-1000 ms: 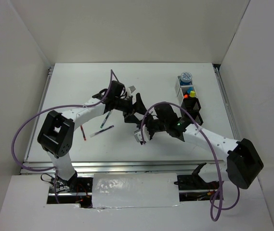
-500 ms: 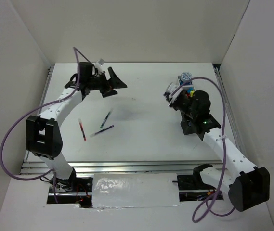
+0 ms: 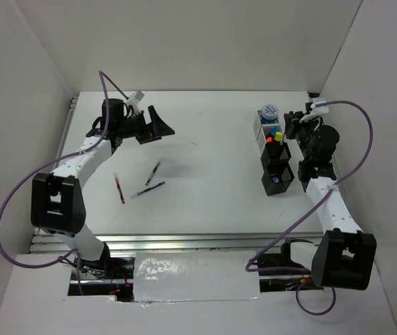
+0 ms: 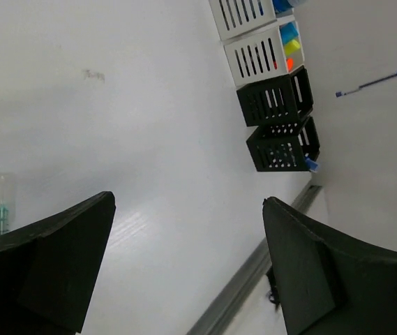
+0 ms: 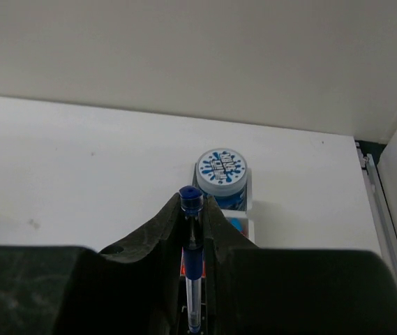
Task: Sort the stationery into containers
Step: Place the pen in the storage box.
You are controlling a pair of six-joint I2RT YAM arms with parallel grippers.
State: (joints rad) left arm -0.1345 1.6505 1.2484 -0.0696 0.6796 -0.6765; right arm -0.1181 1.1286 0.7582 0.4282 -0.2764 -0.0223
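My right gripper (image 5: 192,209) is shut on a blue pen (image 5: 192,265) that stands upright between its fingers. It hovers by the far end of the containers (image 3: 276,155), just right of them (image 3: 292,127). That row has two white bins and two black ones (image 4: 275,105). A blue-white jar (image 5: 221,171) sits in the far white bin, and coloured highlighters (image 3: 275,135) in the second. My left gripper (image 3: 158,124) is open and empty at the far left (image 4: 188,202). A teal pen (image 3: 155,171), a dark pen (image 3: 147,190) and a red pen (image 3: 118,187) lie on the table.
White walls enclose the table on three sides. A metal rail (image 3: 184,241) runs along the near edge. Purple cables loop from both arms (image 3: 17,195).
The arms have parted from the table's middle. The right one carried the blue pen over to the bins' far end, and the left one swung back left and stayed wide open.
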